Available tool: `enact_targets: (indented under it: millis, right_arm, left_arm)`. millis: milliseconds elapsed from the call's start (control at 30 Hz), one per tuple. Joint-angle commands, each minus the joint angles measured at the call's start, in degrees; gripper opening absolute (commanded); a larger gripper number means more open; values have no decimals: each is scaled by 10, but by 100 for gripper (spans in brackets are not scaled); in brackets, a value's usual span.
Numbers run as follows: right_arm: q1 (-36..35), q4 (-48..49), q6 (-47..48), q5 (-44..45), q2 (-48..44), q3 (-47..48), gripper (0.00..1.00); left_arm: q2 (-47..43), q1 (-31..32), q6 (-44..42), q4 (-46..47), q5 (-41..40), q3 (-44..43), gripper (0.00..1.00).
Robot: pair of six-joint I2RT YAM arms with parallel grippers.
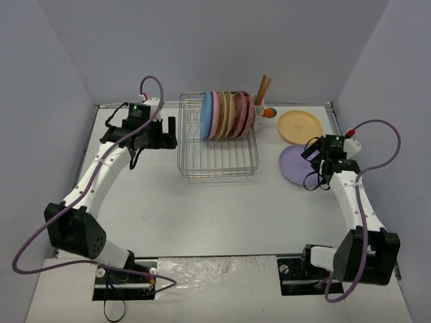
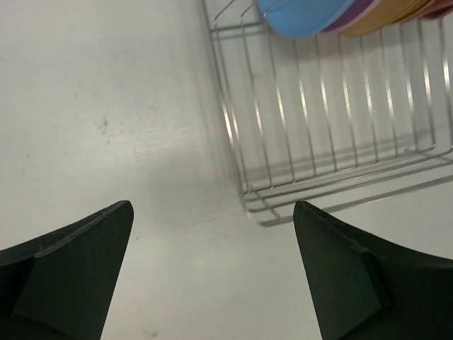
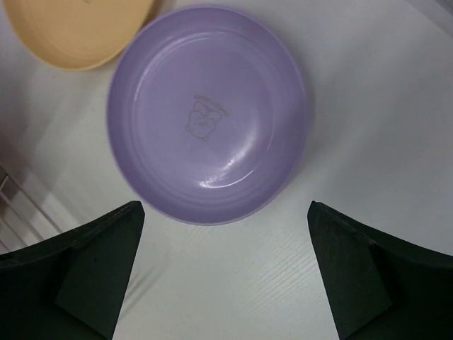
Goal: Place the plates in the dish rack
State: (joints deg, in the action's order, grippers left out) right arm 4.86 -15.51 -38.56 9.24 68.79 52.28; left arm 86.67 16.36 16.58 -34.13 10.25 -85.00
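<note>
Lavender plate (image 3: 207,113) below right pincer (image 3: 225,207), orange plate (image 1: 300,126) near | left pincer (image 2: 212,209) beside rack (image 1: 215,159) | both gaping, empty

The dish rack (image 1: 217,160) stands mid-back on the surface (image 1: 222,215) with upright plates (image 1: 227,114) in its rear half, the left hand (image 1: 168,133) to its left, and to its right a far plate (image 1: 300,126) lying behind a near plate (image 1: 293,167), the right hand (image 1: 312,149) above the latter.

orange-yellow plate (image 3: 78,32) cut off at top edge; blue plate (image 2: 304,14) likewise
</note>
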Motion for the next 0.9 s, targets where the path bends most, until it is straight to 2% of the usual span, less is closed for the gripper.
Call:
enact_targets:
  millis: [0,100,233,500,600,833,867]
  right_arm:
    - [37,8,-63,-14,59,-14,97]
    - [44,12,-76,-6,93,-19,90]
    - [52,55,-88,-15,147,-38,87]
    - [62,96,-100,-14,199,-62,79]
    - [65,114,-111,-15,215,-75,69]
    - [75,133,-127,-2,214,-108,40]
    - [79,134,-129,0,212,-112,33]
  left_arm:
    - [-97,2,-65,0,-70,64,95]
    - [-144,1,-73,2,-82,116,96]
    - [-204,1,-76,12,-89,174,97]
    - [-258,1,-81,-1,-97,209,97]
    - [-264,1,-81,-4,-97,210,97]
    - [-263,2,-79,-13,-97,204,97]
    - [-263,2,-78,-13,-97,202,97]
